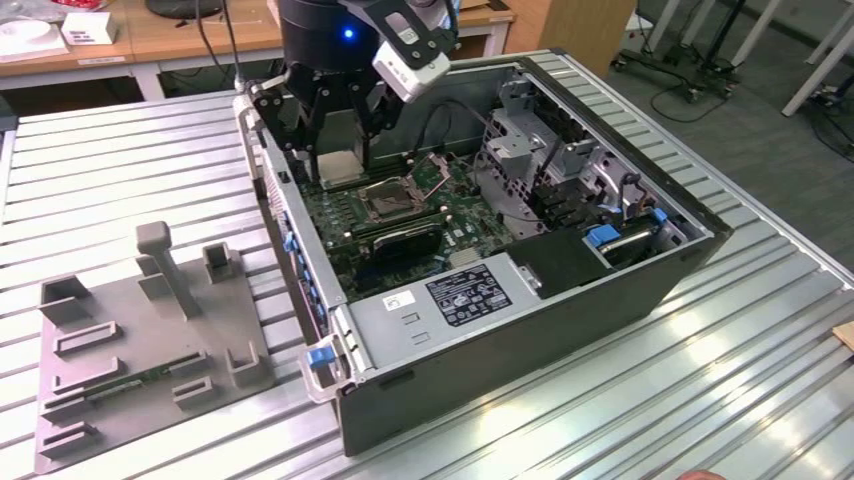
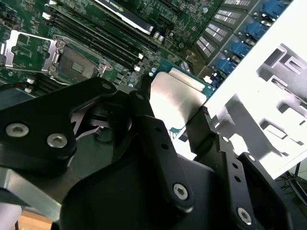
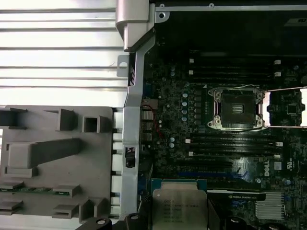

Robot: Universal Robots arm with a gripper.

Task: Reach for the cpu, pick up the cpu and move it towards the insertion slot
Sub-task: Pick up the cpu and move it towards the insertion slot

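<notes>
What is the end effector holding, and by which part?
The end effector holds the cpu, its fingers pinching two opposite edges.

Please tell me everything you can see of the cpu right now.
The cpu is a flat square chip with a silver-grey metal top and a green rim. It is off the board, held level between the gripper's black fingers, which clamp two opposite edges. It hangs over the motherboard, apart from the open socket, inside the case.
</notes>
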